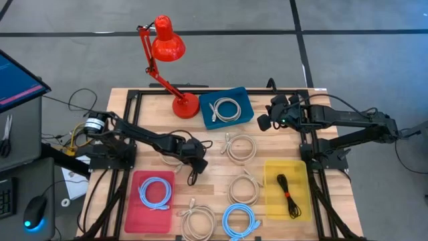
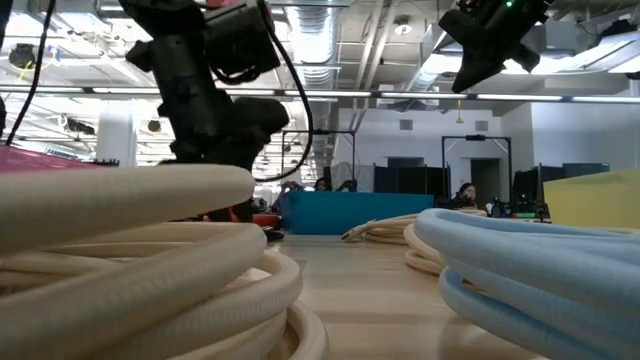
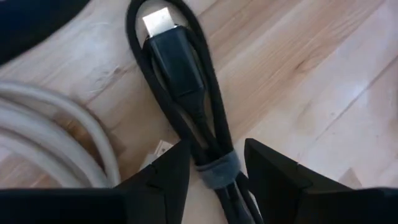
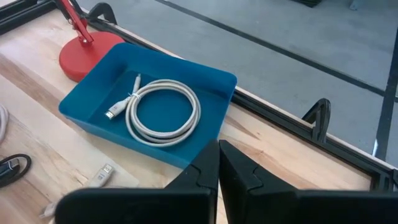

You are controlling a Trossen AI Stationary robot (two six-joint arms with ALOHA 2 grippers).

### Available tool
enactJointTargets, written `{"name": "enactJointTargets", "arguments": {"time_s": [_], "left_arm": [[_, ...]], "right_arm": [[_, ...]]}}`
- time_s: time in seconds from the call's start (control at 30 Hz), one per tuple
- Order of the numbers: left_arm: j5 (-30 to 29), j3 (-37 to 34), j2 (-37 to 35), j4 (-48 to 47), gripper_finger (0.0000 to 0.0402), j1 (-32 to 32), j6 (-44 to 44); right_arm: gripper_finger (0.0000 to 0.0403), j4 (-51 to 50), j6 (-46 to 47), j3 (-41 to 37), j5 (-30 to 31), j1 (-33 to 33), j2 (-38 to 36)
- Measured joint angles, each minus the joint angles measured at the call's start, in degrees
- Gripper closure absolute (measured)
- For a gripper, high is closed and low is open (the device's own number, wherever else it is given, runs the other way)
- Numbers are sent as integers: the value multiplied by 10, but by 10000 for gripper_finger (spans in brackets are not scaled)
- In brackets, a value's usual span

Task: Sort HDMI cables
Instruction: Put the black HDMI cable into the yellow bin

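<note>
Wood planks make up the table (image 1: 214, 201), and on them the sort looks under halfway done. 3 bins each hold 1 cable: the blue bin (image 1: 244, 117) at 12 o'clock has a beige-white coil (image 1: 225, 110), the red bin (image 1: 137, 207) at 8 o'clock a light-blue coil (image 1: 155, 194), the yellow bin (image 1: 301, 175) at 4 o'clock a black bundle (image 1: 287, 194).

Loose on the wood are 4 beige-white coils, one mostly hidden under the left arm, the others at the centre (image 1: 241, 147), just below it (image 1: 243, 189) and at 6 o'clock (image 1: 198, 221), plus a light-blue coil (image 1: 241, 221) beside that last one. A second black bundle (image 3: 186, 106) lies at 9 o'clock of centre, between the spread fingers of the left end effector (image 3: 214, 168), which straddles its strapped middle without pinching it; from above it is mostly hidden by the arm, so whether the fingers touch it is hard to say.

The right end effector (image 4: 217, 165) hovers near the blue bin with its fingers pressed together, empty.

So 6 cables appear left: 1 black for yellow, 1 light-blue for red, 4 beige-white for blue.
</note>
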Motion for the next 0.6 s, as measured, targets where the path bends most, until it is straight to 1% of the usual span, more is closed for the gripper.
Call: {"name": "enactJointTargets", "arguments": {"time_s": [0.23, 0.37, 0.47, 0.6], "left_arm": [[-8, 1, 34, 41, 249, 0, 2], [-13, 2, 42, 48, 262, 0, 4], [-17, 1, 38, 49, 285, 0, 4], [-17, -1, 32, 57, 335, 0, 13]], "right_arm": [[403, 0, 0, 0, 0, 0, 0], [403, 0, 0, 0, 0, 0, 0], [403, -1, 0, 0, 0, 0, 0], [403, -2, 0, 0, 0, 0, 0]]}}
